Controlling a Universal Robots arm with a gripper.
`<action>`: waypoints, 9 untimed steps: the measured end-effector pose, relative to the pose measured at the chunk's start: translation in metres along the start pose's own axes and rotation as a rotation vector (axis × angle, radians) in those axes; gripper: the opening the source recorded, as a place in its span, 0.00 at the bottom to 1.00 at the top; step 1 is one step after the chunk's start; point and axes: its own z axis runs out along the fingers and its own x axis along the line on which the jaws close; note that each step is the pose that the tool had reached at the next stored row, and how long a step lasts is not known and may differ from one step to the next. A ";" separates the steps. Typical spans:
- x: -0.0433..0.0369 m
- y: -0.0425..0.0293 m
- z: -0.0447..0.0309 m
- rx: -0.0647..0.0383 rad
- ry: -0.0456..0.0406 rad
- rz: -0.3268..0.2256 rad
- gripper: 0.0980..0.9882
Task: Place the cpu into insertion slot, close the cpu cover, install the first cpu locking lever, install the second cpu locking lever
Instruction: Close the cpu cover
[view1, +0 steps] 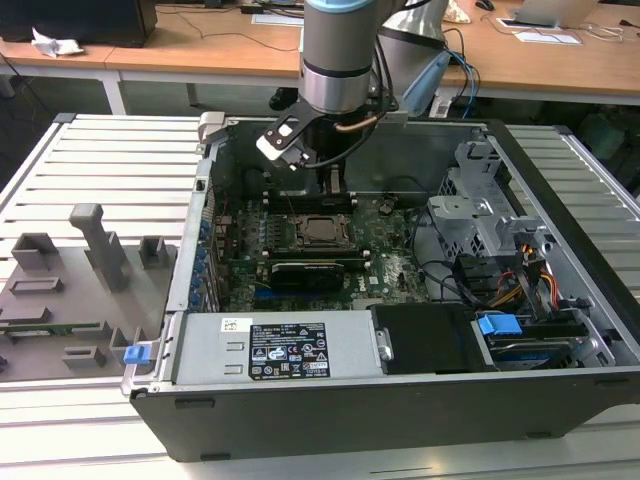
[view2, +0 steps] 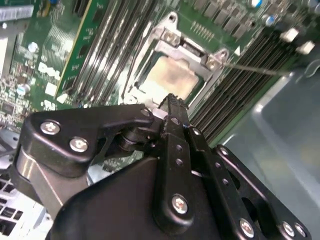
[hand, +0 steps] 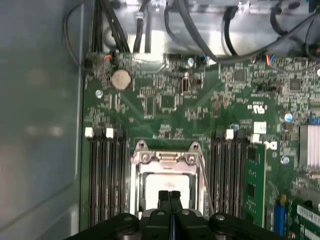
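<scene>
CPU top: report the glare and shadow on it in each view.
First wrist view: the cpu top is washed almost white by glare, the shut claw a dark shape over its edge. Second wrist view: beige with paler, washed patches. Exterior view: evenly lit, no hot spot.

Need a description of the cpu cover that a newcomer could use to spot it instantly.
Inside the open computer case, find the green motherboard and the two banks of long black memory slots on it. Between the banks sits the cpu cover. It is the only shiny silver square frame on the board, with the beige cpu showing through its window.
</scene>
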 end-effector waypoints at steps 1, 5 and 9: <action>0.0000 -0.0015 -0.0001 0.000 -0.0001 0.000 0.01; 0.0001 -0.0064 -0.0001 0.000 -0.0001 0.000 0.01; 0.0001 -0.0080 -0.0002 0.000 -0.0001 0.000 0.01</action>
